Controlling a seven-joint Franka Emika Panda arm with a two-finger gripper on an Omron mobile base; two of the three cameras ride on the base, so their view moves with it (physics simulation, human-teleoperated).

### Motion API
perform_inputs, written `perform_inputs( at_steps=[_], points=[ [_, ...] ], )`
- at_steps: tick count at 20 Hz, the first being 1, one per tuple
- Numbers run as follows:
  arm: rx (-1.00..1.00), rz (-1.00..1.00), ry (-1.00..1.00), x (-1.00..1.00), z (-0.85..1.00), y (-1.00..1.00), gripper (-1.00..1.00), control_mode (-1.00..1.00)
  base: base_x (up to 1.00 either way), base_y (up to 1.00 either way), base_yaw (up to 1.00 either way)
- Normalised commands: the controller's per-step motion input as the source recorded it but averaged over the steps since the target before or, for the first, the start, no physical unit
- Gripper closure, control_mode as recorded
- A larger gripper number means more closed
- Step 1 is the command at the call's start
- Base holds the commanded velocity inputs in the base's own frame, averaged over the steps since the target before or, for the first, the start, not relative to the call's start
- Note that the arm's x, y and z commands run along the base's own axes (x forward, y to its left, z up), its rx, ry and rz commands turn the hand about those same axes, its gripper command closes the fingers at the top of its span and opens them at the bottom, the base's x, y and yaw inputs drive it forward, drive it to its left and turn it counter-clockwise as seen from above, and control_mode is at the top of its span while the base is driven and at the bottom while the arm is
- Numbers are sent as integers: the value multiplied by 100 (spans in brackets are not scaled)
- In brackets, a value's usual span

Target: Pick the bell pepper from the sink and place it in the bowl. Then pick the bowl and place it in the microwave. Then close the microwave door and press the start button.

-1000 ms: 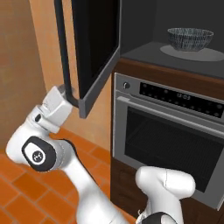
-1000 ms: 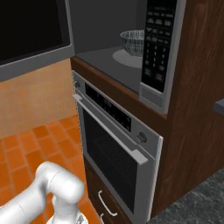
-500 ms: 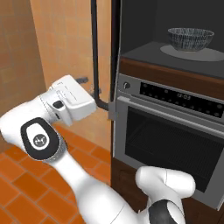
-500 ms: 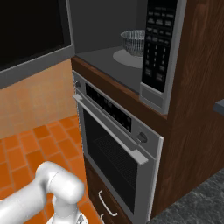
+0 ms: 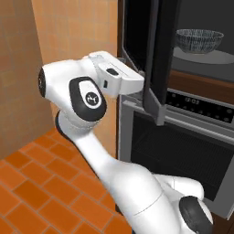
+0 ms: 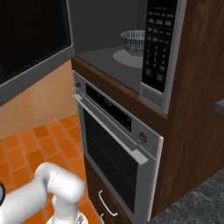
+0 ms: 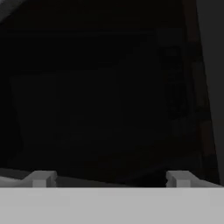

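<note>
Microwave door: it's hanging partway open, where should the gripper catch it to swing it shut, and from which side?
A bar handle shows on the microwave door, but push rather than grip. Press the open gripper flat against the black glass outer face near the free edge, farthest from the hinge, coming from the arm's side, opposite the cavity where the bowl sits.

The bowl (image 5: 199,40) was seen upper right inside the microwave (image 5: 210,64); the microwave door (image 5: 155,55) stood half-closed at centre.
</note>
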Motion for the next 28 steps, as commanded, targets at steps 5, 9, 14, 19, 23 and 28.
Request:
perform_inputs(
  at_steps=[5,9,14,19,23,28],
  points=[
    [24,18,0,75,0,-100,-100,-100,0,0,0],
    [18,18,0,69,0,-100,-100,-100,0,0,0],
    [13,18,-1,52,0,-100,-100,-100,0,0,0],
    [2,15,-6,73,0,-97,-100,-100,0,0,0],
    [-4,10,-13,63,-3,-96,-100,-100,0,0,0],
    [-1,5,-2,60,0,-88,-100,-100,0,0,0]
  ],
)
